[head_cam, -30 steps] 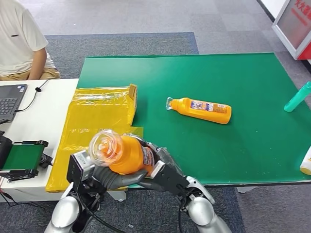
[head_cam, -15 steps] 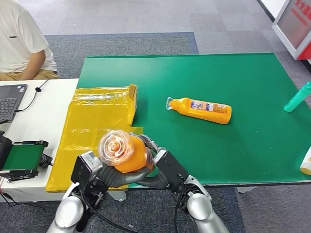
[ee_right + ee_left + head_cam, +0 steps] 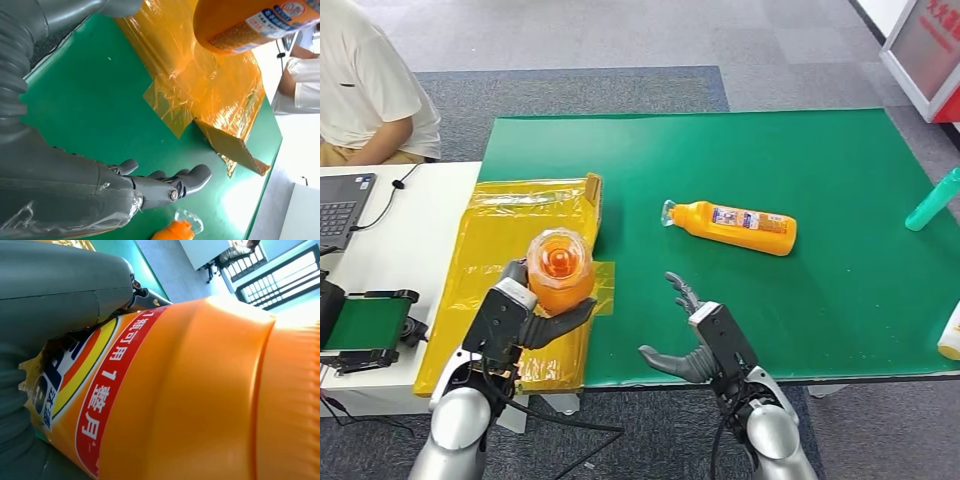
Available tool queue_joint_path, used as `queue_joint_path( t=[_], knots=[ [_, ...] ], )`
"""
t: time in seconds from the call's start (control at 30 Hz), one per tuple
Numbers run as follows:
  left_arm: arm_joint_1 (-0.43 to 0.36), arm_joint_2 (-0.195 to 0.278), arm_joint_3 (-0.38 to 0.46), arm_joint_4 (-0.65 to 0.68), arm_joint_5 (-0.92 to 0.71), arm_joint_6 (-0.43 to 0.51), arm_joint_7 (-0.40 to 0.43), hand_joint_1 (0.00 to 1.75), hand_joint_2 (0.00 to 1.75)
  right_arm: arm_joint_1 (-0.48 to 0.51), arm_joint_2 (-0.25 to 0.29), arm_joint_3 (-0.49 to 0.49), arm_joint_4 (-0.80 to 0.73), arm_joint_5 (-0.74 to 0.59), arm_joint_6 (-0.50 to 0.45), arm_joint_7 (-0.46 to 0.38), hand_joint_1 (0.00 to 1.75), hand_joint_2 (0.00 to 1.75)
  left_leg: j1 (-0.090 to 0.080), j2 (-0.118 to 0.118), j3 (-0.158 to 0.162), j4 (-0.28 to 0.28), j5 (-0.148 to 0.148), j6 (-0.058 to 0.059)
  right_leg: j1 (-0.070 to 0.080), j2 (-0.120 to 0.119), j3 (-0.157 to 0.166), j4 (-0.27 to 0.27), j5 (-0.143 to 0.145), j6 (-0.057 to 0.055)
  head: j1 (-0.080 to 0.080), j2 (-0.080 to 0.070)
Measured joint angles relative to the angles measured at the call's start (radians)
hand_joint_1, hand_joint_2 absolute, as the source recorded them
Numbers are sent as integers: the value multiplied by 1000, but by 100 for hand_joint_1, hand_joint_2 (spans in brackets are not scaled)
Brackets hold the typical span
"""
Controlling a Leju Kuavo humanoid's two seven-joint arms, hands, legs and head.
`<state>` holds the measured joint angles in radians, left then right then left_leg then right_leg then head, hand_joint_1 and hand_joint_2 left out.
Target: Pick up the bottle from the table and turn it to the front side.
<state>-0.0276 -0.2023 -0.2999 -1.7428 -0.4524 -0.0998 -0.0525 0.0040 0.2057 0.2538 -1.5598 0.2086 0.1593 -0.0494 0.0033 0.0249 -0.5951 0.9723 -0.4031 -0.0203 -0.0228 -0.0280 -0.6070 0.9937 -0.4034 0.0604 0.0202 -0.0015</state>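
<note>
My left hand (image 3: 518, 315) grips an orange bottle (image 3: 560, 269) upright, its clear cap pointing up toward the head camera, above the yellow bag at the table's near left. The left wrist view looks along the bottle's body (image 3: 196, 390) and its red and white label, with the thumb (image 3: 60, 295) wrapped over it. My right hand (image 3: 697, 340) hovers open over the table's near edge, fingers spread, apart from the bottle. Its fingers (image 3: 166, 185) stretch above the green cloth, with the held bottle's base (image 3: 241, 20) beyond. A second orange bottle (image 3: 731, 226) lies on its side mid-table.
A yellow plastic bag (image 3: 512, 255) covers a box at the green table's (image 3: 803, 160) left end. A teal bottle (image 3: 935, 200) lies at the right edge. A white side table (image 3: 410, 240) holds a laptop (image 3: 343, 205), and a person (image 3: 365, 90) sits behind it.
My right hand has let go of the bottle and drawn back to the right, opening. My left hand has lifted the bottle and stood it upright, cap up.
</note>
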Motion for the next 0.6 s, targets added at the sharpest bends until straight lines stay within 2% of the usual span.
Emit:
queue_joint_path(
  t=[0.27,0.4,0.6],
  knots=[
    [-1,-12,17,8,-31,6,6,175,175,4,2,-18,-7,1,2,-3,0,175,0,0,0,0,0,0,0,0,0,0,0,0,0,0],
    [-18,-12,38,26,-165,61,25,175,175,16,3,-26,-26,11,19,-13,0,175,0,0,0,0,0,0,0,0,0,0,0,0,0,0],
    [-76,-11,135,92,-371,95,45,175,175,30,7,-18,-82,42,48,-14,0,175,0,0,0,0,1,-1,0,0,0,0,0,0,0,0]
  ],
)
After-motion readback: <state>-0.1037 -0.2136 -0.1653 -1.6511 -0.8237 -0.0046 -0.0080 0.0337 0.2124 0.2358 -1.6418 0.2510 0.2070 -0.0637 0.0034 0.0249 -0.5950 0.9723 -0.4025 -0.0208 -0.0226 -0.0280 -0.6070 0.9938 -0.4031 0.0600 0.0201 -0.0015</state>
